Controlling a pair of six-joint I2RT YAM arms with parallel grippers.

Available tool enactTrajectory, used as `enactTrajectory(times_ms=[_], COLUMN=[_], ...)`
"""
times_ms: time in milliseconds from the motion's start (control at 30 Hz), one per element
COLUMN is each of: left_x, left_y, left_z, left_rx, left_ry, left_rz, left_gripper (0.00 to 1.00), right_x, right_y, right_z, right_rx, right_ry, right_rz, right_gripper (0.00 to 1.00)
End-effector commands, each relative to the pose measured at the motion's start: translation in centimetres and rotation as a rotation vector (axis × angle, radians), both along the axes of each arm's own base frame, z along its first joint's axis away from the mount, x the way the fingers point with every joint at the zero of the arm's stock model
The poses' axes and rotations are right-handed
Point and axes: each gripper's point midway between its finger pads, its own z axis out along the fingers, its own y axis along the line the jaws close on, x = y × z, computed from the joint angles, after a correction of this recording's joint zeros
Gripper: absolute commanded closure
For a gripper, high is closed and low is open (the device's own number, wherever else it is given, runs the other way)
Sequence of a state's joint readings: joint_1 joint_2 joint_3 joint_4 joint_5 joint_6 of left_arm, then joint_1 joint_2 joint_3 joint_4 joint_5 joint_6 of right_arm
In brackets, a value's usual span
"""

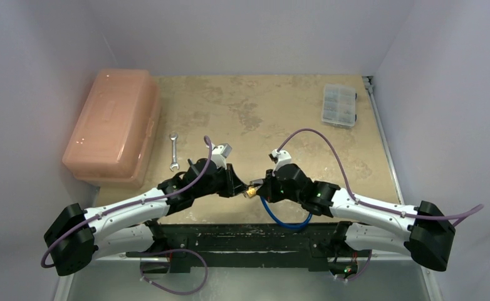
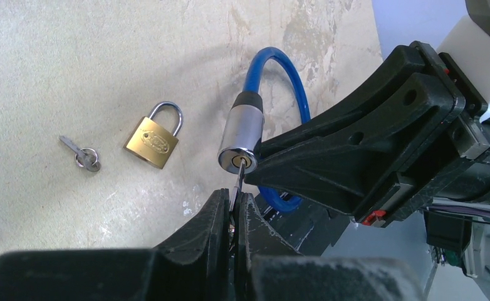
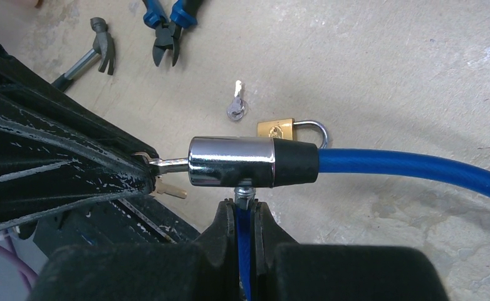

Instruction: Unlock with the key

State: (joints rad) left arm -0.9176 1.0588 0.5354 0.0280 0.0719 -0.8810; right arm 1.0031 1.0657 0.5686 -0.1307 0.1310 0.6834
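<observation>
My left gripper (image 2: 233,197) is shut on a thin silvery key (image 2: 239,179), whose blade sits in the keyhole of a chrome lock cylinder (image 2: 239,135) on a blue cable (image 2: 274,69). In the right wrist view the key (image 3: 170,164) enters the cylinder (image 3: 230,162) from the left, with a brass-coloured key (image 3: 170,190) hanging under it. My right gripper (image 3: 245,207) is shut on the blue cable just below the cylinder's side socket. In the top view both grippers (image 1: 235,182) (image 1: 264,186) meet at the table's near edge.
A small brass padlock (image 2: 153,141) and another tiny key on a ring (image 2: 83,153) lie on the table beyond the lock. Blue-handled pliers (image 3: 167,31) and a hammer (image 3: 92,53) lie farther off. A wrench (image 1: 174,152), an orange box (image 1: 114,125) and a clear organiser (image 1: 340,105) sit behind.
</observation>
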Motion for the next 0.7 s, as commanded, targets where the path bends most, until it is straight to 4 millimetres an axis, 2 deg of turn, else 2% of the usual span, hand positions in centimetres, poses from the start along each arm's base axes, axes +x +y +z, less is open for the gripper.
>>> enactTrajectory(times_ms=[0,667], left_x=[0.6,0.7], left_y=[-1.2,-1.4], left_z=[2.4,2.7], left_rx=[-0.061,-0.082], left_ry=[-0.030,-0.031], left_rz=[-0.005,-0.003], left_gripper=[1.00,1.00], right_x=[0.3,-0.6], right_y=[1.5,2.2], right_z=[2.7,3.8], right_rx=[0.097,0.135], right_ry=[-0.060,-0.081], right_rz=[0.036,0.094], right_gripper=[1.00,1.00])
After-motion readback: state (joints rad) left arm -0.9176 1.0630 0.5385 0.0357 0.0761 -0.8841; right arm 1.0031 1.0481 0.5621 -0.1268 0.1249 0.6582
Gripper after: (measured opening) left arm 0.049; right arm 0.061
